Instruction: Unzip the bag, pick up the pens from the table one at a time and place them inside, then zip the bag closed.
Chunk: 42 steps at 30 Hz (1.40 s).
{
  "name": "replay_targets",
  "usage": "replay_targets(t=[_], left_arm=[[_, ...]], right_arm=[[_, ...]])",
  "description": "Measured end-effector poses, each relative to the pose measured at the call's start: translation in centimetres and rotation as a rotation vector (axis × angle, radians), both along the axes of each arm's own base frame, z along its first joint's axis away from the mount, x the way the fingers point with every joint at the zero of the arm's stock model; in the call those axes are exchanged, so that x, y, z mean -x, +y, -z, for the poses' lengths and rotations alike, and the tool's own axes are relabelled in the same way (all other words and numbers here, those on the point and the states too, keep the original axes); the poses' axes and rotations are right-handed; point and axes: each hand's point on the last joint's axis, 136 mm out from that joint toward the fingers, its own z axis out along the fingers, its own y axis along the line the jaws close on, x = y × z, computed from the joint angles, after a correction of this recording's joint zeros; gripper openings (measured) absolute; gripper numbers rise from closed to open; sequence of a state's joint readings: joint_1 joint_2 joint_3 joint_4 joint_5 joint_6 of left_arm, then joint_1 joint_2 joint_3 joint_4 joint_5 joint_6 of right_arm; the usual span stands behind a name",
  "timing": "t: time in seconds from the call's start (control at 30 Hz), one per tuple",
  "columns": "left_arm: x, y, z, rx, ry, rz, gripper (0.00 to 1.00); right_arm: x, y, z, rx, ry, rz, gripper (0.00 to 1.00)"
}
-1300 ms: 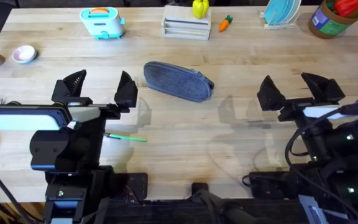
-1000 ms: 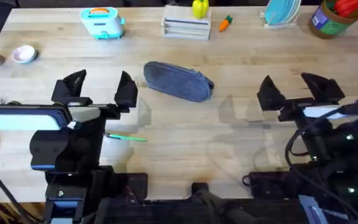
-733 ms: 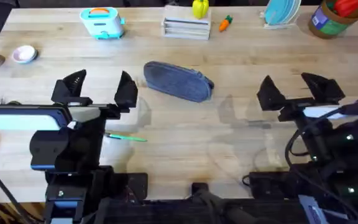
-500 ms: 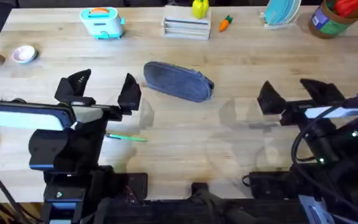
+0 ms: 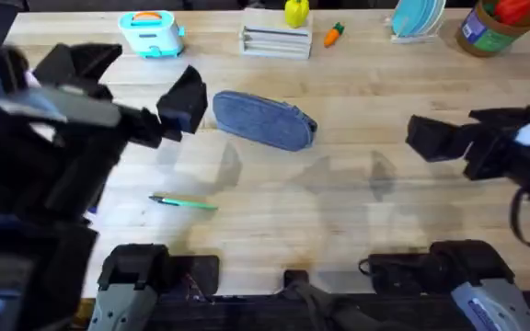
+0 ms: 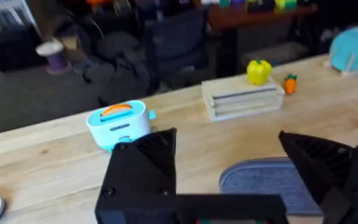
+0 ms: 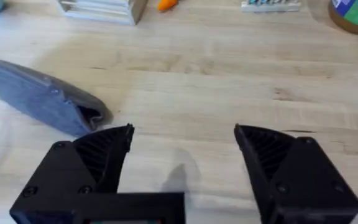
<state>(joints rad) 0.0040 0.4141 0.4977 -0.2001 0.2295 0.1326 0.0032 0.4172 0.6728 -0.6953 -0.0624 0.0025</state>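
The blue-grey bag (image 5: 265,119) lies slanted on the table (image 5: 339,211) at mid-depth, a little left of centre. One bright green pen (image 5: 184,202) rests nearer the front edge, left of the bag. My left gripper (image 5: 132,83) is raised and open, empty, just left of the bag. In the left wrist view the bag (image 6: 266,180) sits between that gripper's (image 6: 227,138) spread fingers, lower down. My right gripper (image 5: 467,131) hangs open and empty well to the right. The right wrist view has the bag (image 7: 42,96) off to one side of the gripper (image 7: 184,130).
Along the back edge stand a teal toy toaster (image 5: 152,32), a white slatted rack (image 5: 275,39) with a yellow toy on it, a small orange carrot (image 5: 335,34), a rack of blue plates (image 5: 417,18) and a round tub (image 5: 490,26).
Both arms have lifted off their rest poses. The left gripper rose and swung toward the back; the right gripper moved right. Bag and pen stayed put.
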Motion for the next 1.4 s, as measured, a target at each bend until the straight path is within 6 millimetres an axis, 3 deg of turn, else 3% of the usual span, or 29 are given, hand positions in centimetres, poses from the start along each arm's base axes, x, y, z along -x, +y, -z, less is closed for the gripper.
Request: replay_targets(t=[0.3,0.57,0.87,1.17,1.4], left_arm=[[-2.8,-1.5,-2.4,-0.162,0.252,0.137,0.992],[-4.9,-2.0,-3.9,-0.388,0.308,0.265,0.992],[-8.0,-2.8,-0.5,-0.665,0.285,0.458,0.993],[-8.0,-3.3,1.8,-0.722,0.316,0.560,0.991],[-8.5,-4.9,6.6,-0.725,0.372,0.769,0.991]], right_arm=[[-0.1,0.6,-3.7,-0.020,0.166,-0.029,0.996],[-0.8,1.4,-6.2,-0.047,0.160,-0.068,0.996],[-1.1,1.6,-6.8,-0.051,0.132,-0.077,0.996],[-1.1,1.6,-6.8,-0.053,0.132,-0.079,0.997],[-1.3,1.6,-7.0,-0.053,0.120,-0.080,0.997]])
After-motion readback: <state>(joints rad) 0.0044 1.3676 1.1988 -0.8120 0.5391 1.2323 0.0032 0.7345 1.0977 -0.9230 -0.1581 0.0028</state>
